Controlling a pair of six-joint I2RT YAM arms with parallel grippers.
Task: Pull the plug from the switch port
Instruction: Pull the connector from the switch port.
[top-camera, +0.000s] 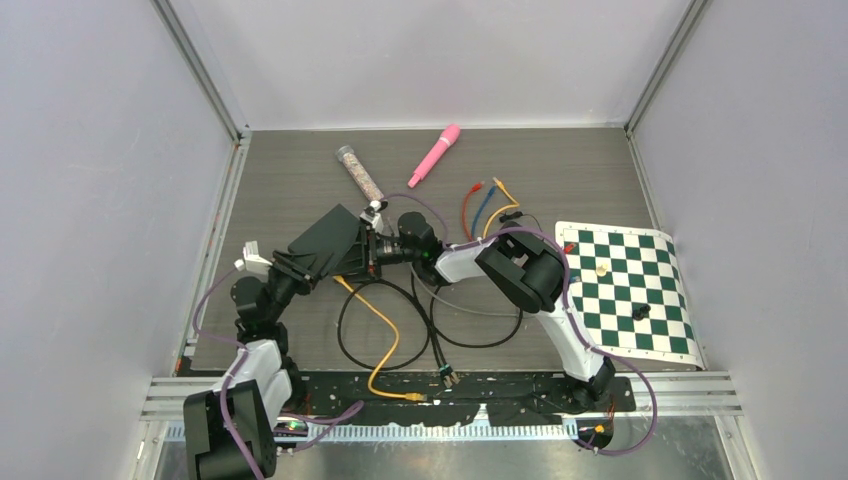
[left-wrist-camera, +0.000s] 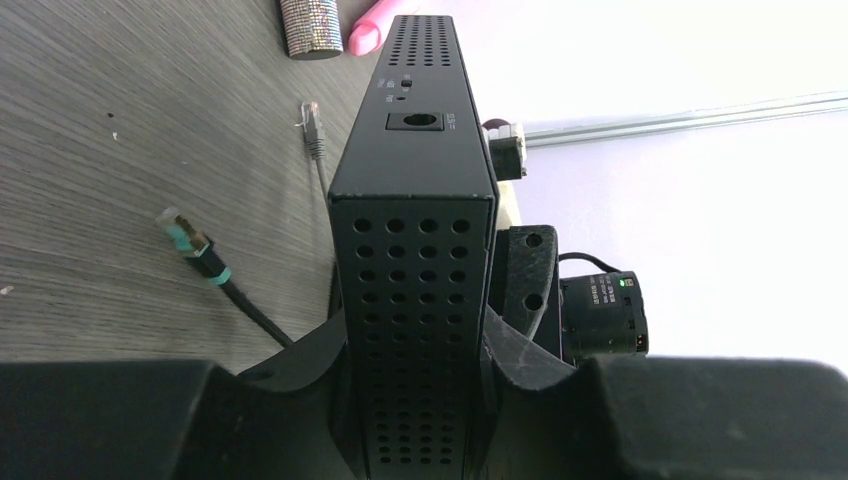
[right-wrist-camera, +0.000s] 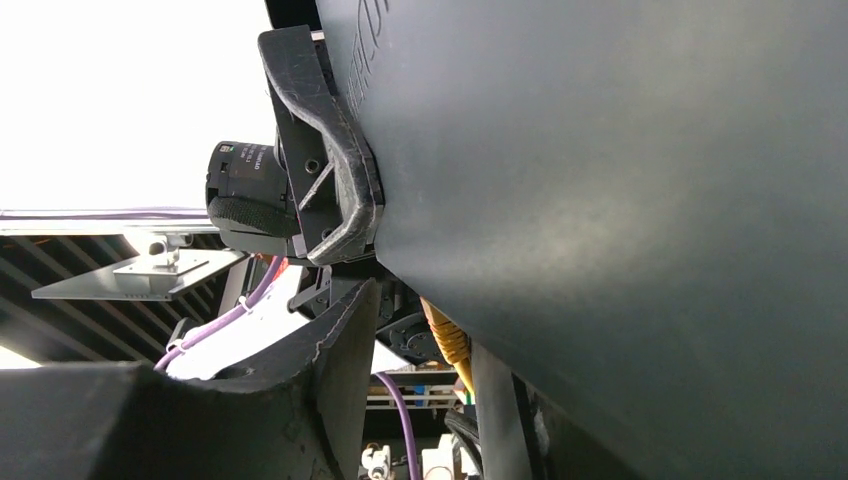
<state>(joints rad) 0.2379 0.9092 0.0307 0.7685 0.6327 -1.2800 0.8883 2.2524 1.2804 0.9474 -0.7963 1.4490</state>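
A: Found the yellow plug (right-wrist-camera: 447, 335)?

B: Yes. Sits with its ribbed, rubbery boot against the lower edge of the network switch (left-wrist-camera: 415, 250), between the fingers (right-wrist-camera: 335, 380) of the right tool (top-camera: 378, 250). Cannot tell whether seated in a port or free.

A: Gripped, then?

B: Cannot tell either. Shows the boot inside the gap of the right tool, but hides any contact.

A: And the switch itself?

B: Flat black metal box, matte, one side punched with rows of round holes, one square socket on a narrow face. Held tilted, up off the counter (top-camera: 560, 180), clamped across its thickness by the left tool (left-wrist-camera: 415, 320), closed tight on it.

A: Traced the lead?

B: Runs as a thin yellow cord (top-camera: 395, 335) from the switch down the wood-grain counter to a loose end near the front edge, crossing glossy black cable loops (top-camera: 435, 335).

A: Anything beside the box?

B: A clear-tipped grey plug (left-wrist-camera: 315, 125) and a black cable (left-wrist-camera: 250, 305) with a teal boot, both flat on the grain, apart from the switch.

A: Farther out?

B: Toward the back, a glittery tube (top-camera: 360, 172) and a smooth pink stick (top-camera: 435, 155). Right of those, red, blue and orange jumper wires (top-camera: 485, 203). At the right edge, a green-and-white chequered mat (top-camera: 650, 280) carrying a few small pieces.
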